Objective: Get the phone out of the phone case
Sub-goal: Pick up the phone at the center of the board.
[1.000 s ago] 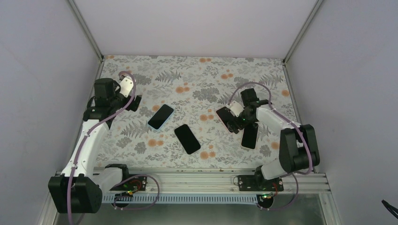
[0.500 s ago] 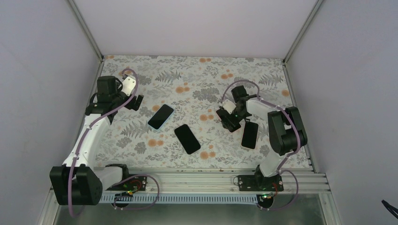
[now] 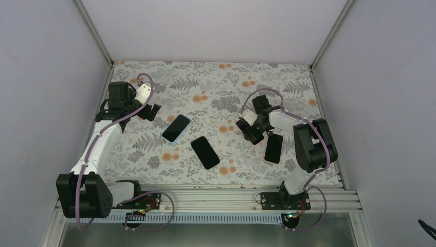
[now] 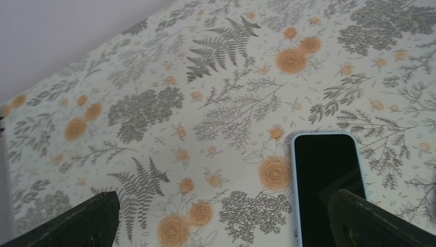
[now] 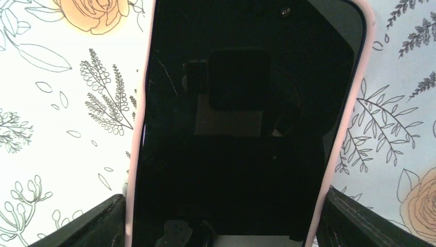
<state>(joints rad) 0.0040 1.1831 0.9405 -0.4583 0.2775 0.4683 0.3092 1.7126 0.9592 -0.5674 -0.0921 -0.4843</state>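
Observation:
A phone in a pink phone case [image 5: 241, 118] lies screen-up on the floral table, filling the right wrist view. My right gripper [image 5: 226, 221] straddles its near end, one finger [image 5: 97, 224] against each long side of the case. In the top view that gripper [image 3: 252, 131] covers most of the pink-cased phone [image 3: 241, 125]. My left gripper [image 3: 149, 112] hangs open at the left, a little left of a phone in a light blue case [image 3: 176, 127]. In the left wrist view the left gripper [image 4: 221, 218] holds nothing, and the blue-cased phone [image 4: 329, 185] lies by its right finger.
A bare black phone [image 3: 205, 152] lies at the table's middle. Another dark phone [image 3: 273, 148] lies just right of my right gripper. Grey walls enclose the table [image 3: 205, 82] on three sides, and a metal rail [image 3: 216, 198] runs along the near edge.
The right arm folded and shifted its gripper slightly left over the pink-cased phone, and its fingers narrowed onto the case sides. The left gripper crept right toward the blue-cased phone.

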